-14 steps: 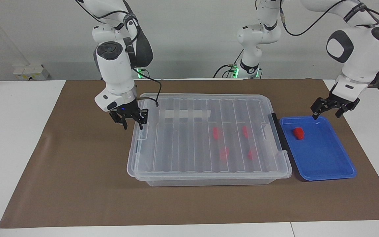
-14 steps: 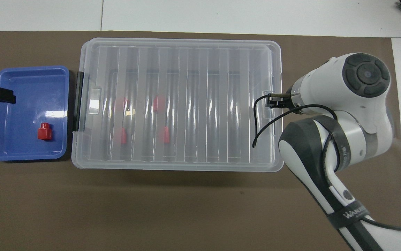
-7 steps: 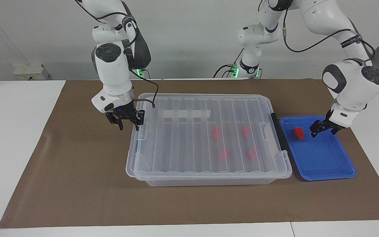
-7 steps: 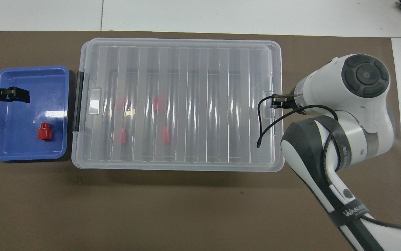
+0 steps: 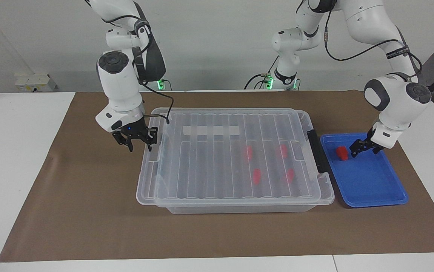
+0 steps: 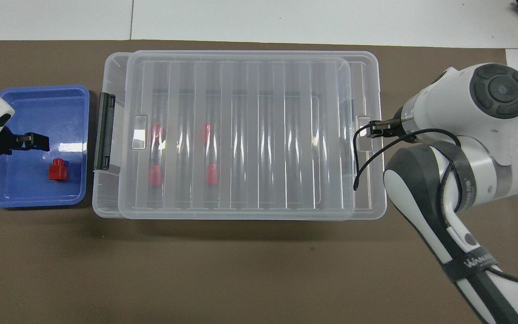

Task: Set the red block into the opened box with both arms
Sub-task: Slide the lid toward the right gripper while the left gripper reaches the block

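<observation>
The lid [image 5: 217, 158] has slid toward the right arm's end of the tabletop [image 5: 24, 181] since a second ago. It now overhangs the box [image 5: 239, 208] at that end and leaves a strip of the box uncovered at the end with the black latch [image 5: 317, 151]. The right end effector [image 5: 140, 145] has moved the same way with it and is part open at the lid's end tab.

Under the clear lid, four red pieces [image 5: 256, 175] lie on the box floor, toward the latch end. Just beside that end sits a shallow blue tray [image 5: 375, 190], and the red block [image 5: 341, 153] stands in it, in the part nearer the robots.

The left end effector [image 5: 361, 148] has come down over the tray. It is now low and just beside the red block, with its fingers spread wide and holding nothing.
</observation>
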